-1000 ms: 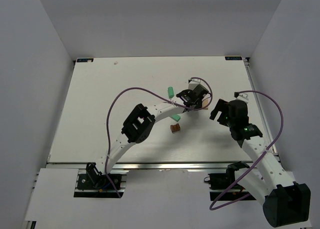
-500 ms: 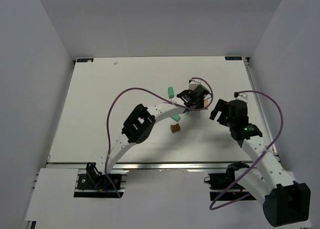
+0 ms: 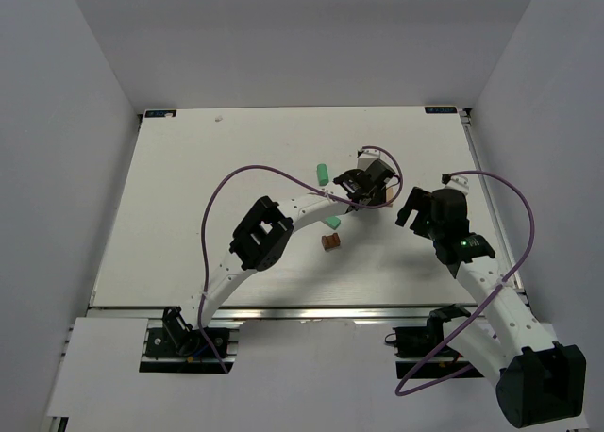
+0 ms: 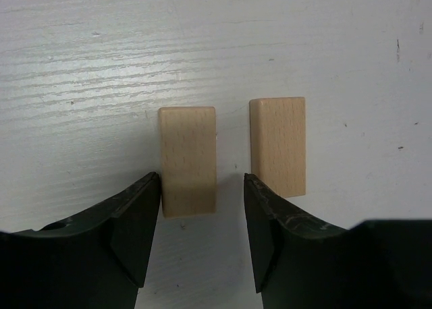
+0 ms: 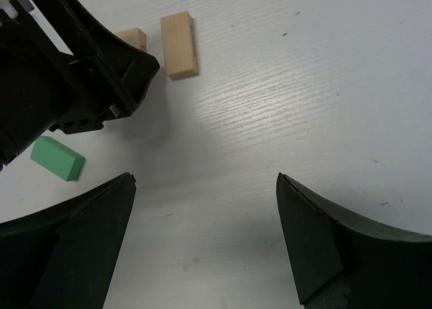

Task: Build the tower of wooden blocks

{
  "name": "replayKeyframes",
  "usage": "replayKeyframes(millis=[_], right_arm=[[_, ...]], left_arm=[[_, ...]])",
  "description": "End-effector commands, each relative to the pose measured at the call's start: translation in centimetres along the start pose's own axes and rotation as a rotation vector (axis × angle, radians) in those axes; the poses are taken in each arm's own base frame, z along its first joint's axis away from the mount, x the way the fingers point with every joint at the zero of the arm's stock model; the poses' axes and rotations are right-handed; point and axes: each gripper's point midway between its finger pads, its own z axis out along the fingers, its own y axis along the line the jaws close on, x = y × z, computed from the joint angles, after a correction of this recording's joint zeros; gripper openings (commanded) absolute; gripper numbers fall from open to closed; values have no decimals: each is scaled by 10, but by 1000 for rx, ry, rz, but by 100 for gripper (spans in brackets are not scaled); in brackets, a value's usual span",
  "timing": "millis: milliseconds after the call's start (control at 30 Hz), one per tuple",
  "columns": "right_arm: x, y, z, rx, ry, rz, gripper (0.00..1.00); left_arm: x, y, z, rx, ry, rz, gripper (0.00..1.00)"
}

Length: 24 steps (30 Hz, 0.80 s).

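My left hand (image 4: pixel 202 187) stands narrowly open around the near end of a pale tan block (image 4: pixel 187 147) lying flat on the bench (image 4: pixel 81 66). One finger sits right at its side and the other stands off it. A second tan block (image 4: pixel 277 147) lies parallel just beside it, outside the fingers. My right hand (image 5: pixel 202 214) gapes wide nearby, holding nothing. A mint green block (image 3: pixel 322 174), a second mint green block (image 3: pixel 332 223) and the dark brown block (image 3: pixel 329 242) lie toward the bench's middle.

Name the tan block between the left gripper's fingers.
The left tan block in the left wrist view: its near end sits between the fingers of the left gripper. The other tan block lies apart, outside them.
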Motion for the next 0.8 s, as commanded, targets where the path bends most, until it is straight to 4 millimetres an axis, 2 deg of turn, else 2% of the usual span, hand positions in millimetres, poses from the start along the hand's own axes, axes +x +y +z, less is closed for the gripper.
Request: replayKeyframes(millis=[0, 167, 467, 767], right_arm=[[-6, -3, 2, 15, -31, 5, 89], [-6, -3, 1, 16, -29, 6, 89], [-6, -5, 1, 26, -29, 5, 89], [-6, -5, 1, 26, -31, 6, 89]], left_arm=[[-7, -11, -21, 38, 9, -18, 62], [-11, -4, -20, 5, -14, -2, 62], [-12, -9, -17, 19, -22, -16, 62], [-12, -8, -18, 13, -22, -37, 57]])
